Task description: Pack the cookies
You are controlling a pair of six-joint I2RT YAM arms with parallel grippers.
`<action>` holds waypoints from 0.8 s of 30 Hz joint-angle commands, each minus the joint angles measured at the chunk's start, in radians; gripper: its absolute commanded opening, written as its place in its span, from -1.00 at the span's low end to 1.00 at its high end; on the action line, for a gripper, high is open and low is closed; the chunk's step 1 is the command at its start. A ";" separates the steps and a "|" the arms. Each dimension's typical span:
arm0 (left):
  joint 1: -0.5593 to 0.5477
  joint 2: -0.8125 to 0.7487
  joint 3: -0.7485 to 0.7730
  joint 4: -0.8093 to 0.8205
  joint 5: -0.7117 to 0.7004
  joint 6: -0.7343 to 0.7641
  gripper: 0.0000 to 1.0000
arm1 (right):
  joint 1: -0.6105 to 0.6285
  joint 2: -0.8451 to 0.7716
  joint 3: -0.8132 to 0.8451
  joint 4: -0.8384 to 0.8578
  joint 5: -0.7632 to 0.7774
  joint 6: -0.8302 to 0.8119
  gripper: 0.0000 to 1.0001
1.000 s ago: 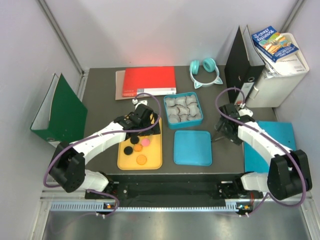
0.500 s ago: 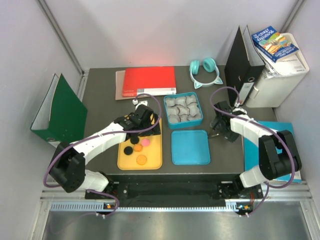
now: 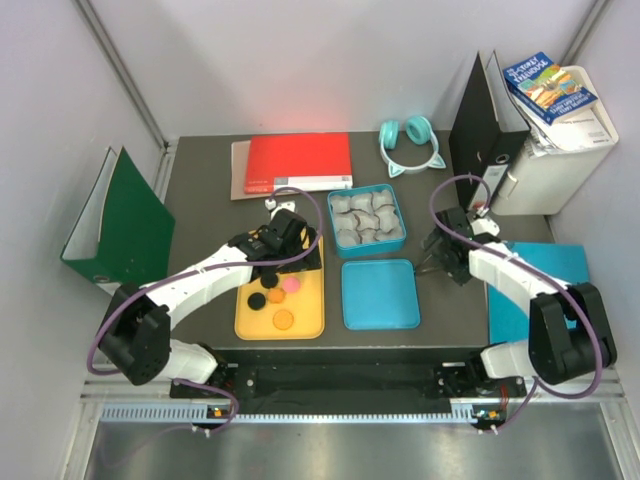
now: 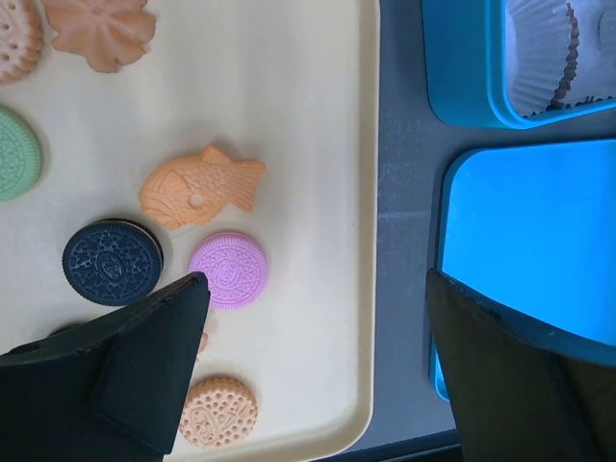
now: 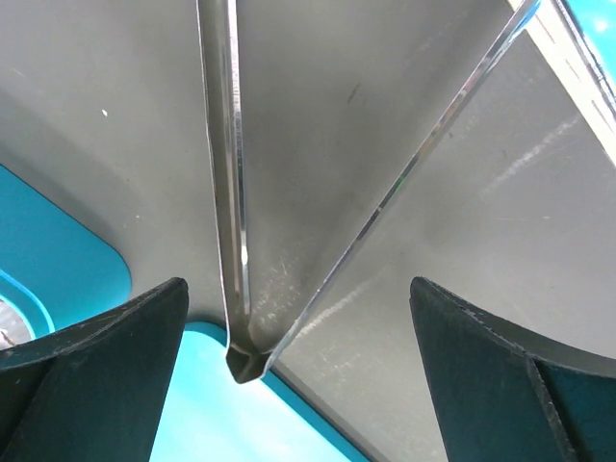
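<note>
Pale yellow rectangular plastic tray (image 4: 308,115): smooth, faint sheen.
Small round embossed cookies (image 4: 227,269): matt, finely patterned faces.
Teal square plastic box (image 4: 462,58): smooth, semi-gloss.
Crinkled white paper cups (image 4: 539,43): pleated, dull.
Flat teal plastic lid (image 4: 539,241): smooth, satin.
Dark grey table (image 4: 404,221): matt.
V-shaped bright metal tongs (image 5: 226,192): polished, mirror-like.

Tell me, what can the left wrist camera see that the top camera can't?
Only the left wrist view shows cookie details up close: the fish-shaped cookie and the pattern stamped on the pink cookie. Only the top view shows the headphones, the red folder and the green binder. Both show the yellow tray and the blue lid beside it.
</note>
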 commanded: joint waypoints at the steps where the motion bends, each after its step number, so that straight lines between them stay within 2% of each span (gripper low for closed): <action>1: -0.007 -0.005 -0.008 0.044 0.007 -0.014 0.97 | 0.015 0.037 0.004 0.086 0.017 0.069 0.93; 7: -0.007 -0.008 -0.007 0.042 0.006 -0.019 0.96 | 0.014 0.169 0.063 0.095 0.058 0.089 0.92; 11: -0.007 -0.011 -0.005 0.033 0.001 -0.019 0.96 | 0.014 0.295 0.207 -0.076 0.080 0.043 0.92; 14: -0.007 -0.010 -0.004 0.031 -0.002 -0.019 0.97 | 0.014 0.338 0.240 -0.129 0.083 -0.038 0.88; 15: -0.007 -0.008 -0.002 0.031 -0.002 -0.019 0.97 | 0.012 0.338 0.237 -0.130 0.080 -0.058 0.83; 16: -0.007 -0.004 0.001 0.031 0.000 -0.017 0.97 | 0.012 0.335 0.234 -0.135 0.080 -0.072 0.62; 18: -0.007 -0.001 0.005 0.031 0.001 -0.016 0.96 | 0.005 0.324 0.214 -0.141 0.060 -0.108 0.42; 20: -0.007 0.006 0.005 0.031 0.004 -0.017 0.97 | -0.011 0.310 0.191 -0.152 0.046 -0.123 0.39; 23: -0.009 0.007 0.005 0.033 0.009 -0.017 0.97 | -0.020 0.274 0.142 -0.147 0.022 -0.128 0.18; 24: -0.009 0.007 0.005 0.033 0.009 -0.017 0.97 | -0.020 0.266 0.130 -0.146 0.010 -0.128 0.05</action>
